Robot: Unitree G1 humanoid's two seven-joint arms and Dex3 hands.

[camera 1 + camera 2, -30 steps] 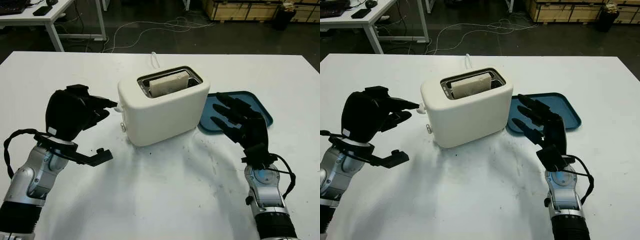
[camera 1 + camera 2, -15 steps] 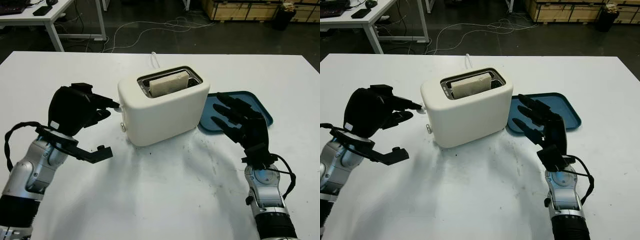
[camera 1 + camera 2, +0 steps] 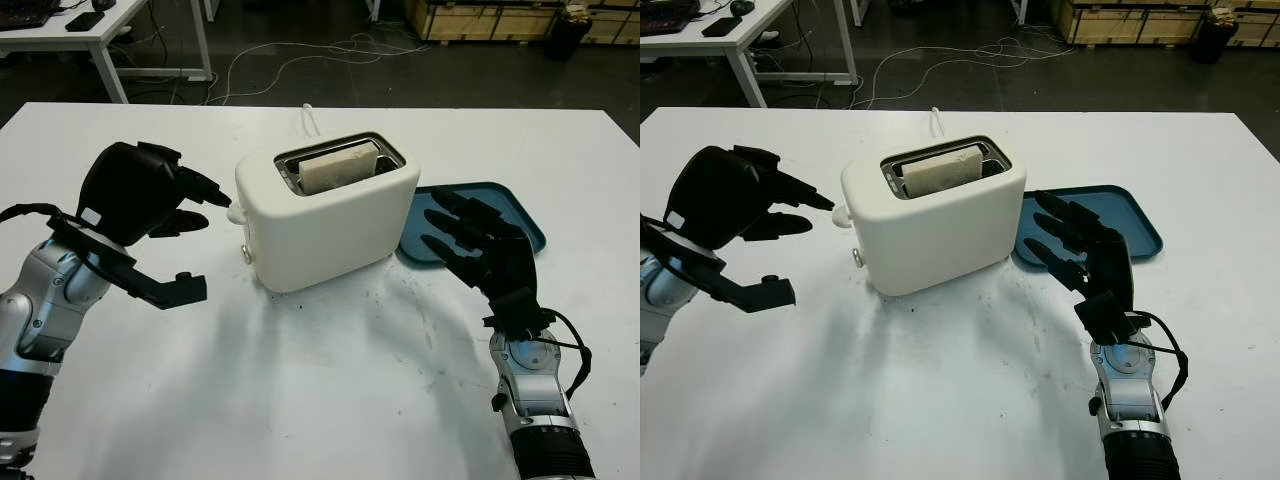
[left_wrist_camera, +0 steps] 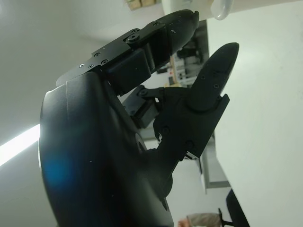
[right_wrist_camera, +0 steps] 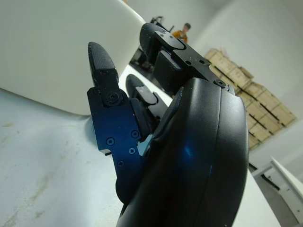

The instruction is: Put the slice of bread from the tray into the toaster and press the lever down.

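Cream-white toaster (image 3: pixel 325 215) with pale tan bread slice (image 3: pixel 338 167), teal-blue tray (image 3: pixel 500 205), scuffed white table (image 3: pixel 330 380), glossy black hands on silver-grey arms.

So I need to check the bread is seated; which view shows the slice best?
The left eye view: the bread stands in the toaster slot, seen from above. The right eye view shows much the same. The right wrist view catches just the toaster's wall.
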